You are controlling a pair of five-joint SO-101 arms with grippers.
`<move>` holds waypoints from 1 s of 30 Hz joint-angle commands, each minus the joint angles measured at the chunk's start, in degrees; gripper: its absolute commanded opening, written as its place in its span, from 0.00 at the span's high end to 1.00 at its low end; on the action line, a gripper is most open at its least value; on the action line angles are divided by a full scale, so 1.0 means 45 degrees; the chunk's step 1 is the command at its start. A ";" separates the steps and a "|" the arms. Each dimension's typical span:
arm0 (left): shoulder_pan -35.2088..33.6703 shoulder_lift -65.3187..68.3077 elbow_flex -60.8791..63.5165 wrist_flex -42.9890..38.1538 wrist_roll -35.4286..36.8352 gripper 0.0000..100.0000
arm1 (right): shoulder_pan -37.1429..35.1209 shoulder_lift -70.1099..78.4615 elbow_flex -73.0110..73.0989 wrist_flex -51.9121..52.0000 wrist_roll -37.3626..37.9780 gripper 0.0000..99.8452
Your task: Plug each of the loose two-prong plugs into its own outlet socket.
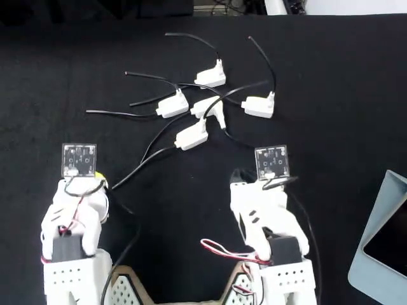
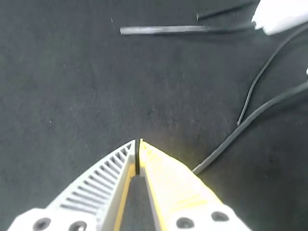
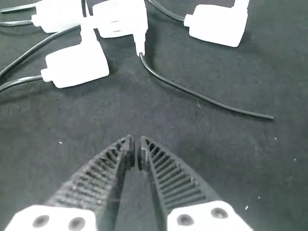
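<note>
Several white plug and socket pieces with black cords lie in a loose cluster on the black cloth, among them one at the back (image 1: 210, 76), one at the left (image 1: 172, 105), one at the right (image 1: 258, 105) and the nearest one (image 1: 191, 135). My left gripper (image 2: 138, 142) is shut and empty, low over bare cloth, with a black cord (image 2: 260, 114) beside it and a white piece (image 2: 281, 14) farther off. My right gripper (image 3: 136, 140) is shut and empty, short of the nearest white piece (image 3: 74, 65) and a thin cord (image 3: 202, 96).
Both arms sit at the near edge, the left arm (image 1: 70, 222) and the right arm (image 1: 270, 222), each with a square tag on top. A grey-blue tray (image 1: 381, 254) holding a dark slab lies at the right edge. Cords trail outward from the cluster.
</note>
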 commanded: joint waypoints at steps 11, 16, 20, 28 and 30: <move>0.2042 -0.0703 0.0518 0.0821 0.0020 0.97 | 0.0195 -0.0459 -0.0068 0.3165 0.0078 0.98; 0.2471 -0.0723 0.1045 0.0821 0.0020 0.97 | 0.0195 -0.0557 -0.0088 0.4513 0.0078 0.99; 0.2393 -0.0703 0.1241 0.0918 0.0000 0.97 | 0.0176 -0.0635 -0.0088 0.4591 0.0078 0.99; 0.2374 -0.0684 0.1241 0.2969 0.0059 0.97 | 0.0176 -0.0635 -0.0088 0.4591 0.0078 0.99; 0.2432 -0.0684 0.1241 0.3536 0.0098 0.97 | 0.0176 -0.0635 -0.0088 0.4591 0.0078 0.99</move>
